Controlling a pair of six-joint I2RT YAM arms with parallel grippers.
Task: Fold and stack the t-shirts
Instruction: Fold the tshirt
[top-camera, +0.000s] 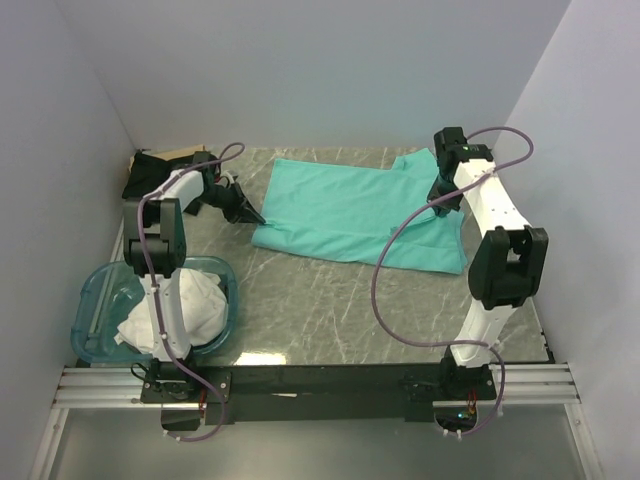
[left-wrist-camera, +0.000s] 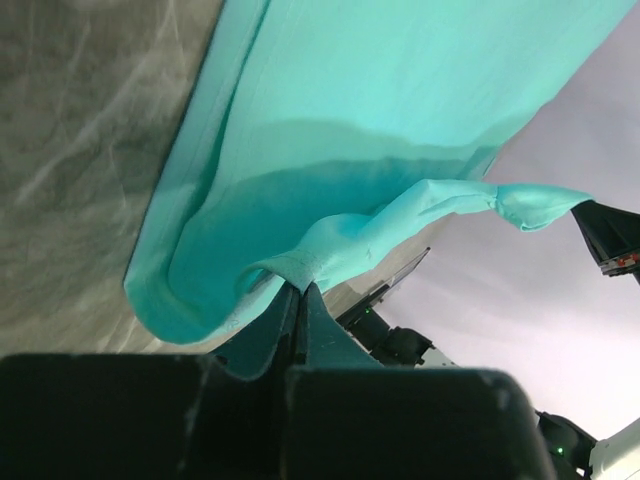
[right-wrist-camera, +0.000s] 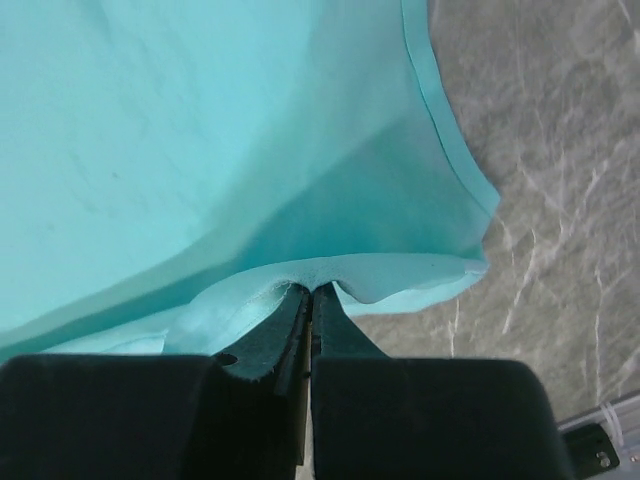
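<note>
At the near left corner of the table (top-camera: 330, 310), a blue tub (top-camera: 92, 290) holds white t-shirts (top-camera: 205, 300) in a loose heap. At the far left corner a black t-shirt (top-camera: 150, 178) lies bunched on a cardboard sheet (top-camera: 182, 151).

Just to the right, the left gripper (top-camera: 256, 214) has its fingers pressed together on the left edge of the mint t-shirt (top-camera: 350, 205). Its wrist view shows a small fold of cloth pinched between the tips and raised a little, with the fabric drooping away from the pinch. The shirt itself lies spread across the far middle of the table and reaches toward the right edge. There the right gripper (top-camera: 441, 196) is clamped on the shirt's right side, and its wrist view shows a plain fold caught between closed tips.

The cloth looks light, thin and wholly limp — it will likely sag between the two holds and keep no shape of its own. A pinch this small could probably slip if the pull turns sharp. The best places to hold seem to be the hems and corners, where doubled, stitched cloth gives the fingers more to bite. Two holds set well apart on one edge should keep that edge straight for the fold. The smooth tabletop will likely let the shirt slide when it is dragged.
</note>
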